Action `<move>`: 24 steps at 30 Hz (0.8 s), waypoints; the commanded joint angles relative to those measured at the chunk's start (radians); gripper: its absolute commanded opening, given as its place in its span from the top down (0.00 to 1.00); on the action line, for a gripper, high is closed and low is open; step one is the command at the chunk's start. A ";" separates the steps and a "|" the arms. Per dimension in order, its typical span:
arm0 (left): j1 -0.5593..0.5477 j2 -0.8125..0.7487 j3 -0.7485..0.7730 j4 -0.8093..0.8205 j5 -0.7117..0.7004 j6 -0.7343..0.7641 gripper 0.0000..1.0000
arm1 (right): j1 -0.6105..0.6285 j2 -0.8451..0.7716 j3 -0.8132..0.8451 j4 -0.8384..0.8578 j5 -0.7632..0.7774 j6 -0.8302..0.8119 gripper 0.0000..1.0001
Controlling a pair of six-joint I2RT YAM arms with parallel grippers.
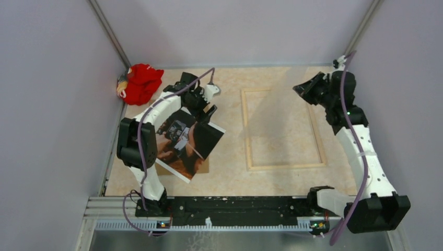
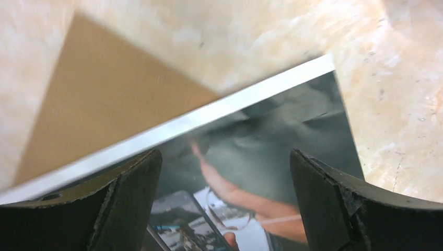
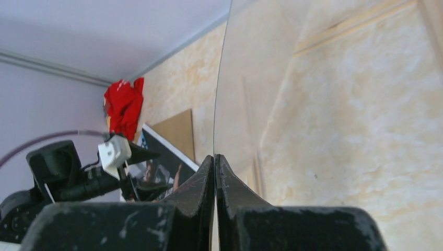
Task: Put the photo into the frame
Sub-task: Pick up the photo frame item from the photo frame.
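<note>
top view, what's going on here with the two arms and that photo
The left gripper hangs open just above the photo, which lies face up partly over a brown backing board on the left of the table. The right gripper is shut on the edge of a clear sheet. The frame lies flat on the right; the photo is not in it yet.

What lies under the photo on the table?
A plain brown backing board, showing past the edges of the photo. Its middle is covered; anything else beneath cannot be seen.
</note>
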 commanded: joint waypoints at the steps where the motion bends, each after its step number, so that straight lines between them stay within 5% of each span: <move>1: -0.160 -0.056 0.021 0.074 0.016 0.178 0.01 | -0.105 -0.042 0.177 -0.244 -0.042 -0.117 1.00; 9: -0.453 -0.014 -0.132 0.331 -0.200 0.561 0.01 | -0.164 -0.035 0.431 -0.449 0.103 -0.217 1.00; 24: -0.544 0.079 -0.180 0.454 -0.167 1.039 0.02 | -0.227 -0.012 0.511 -0.488 0.125 -0.272 1.00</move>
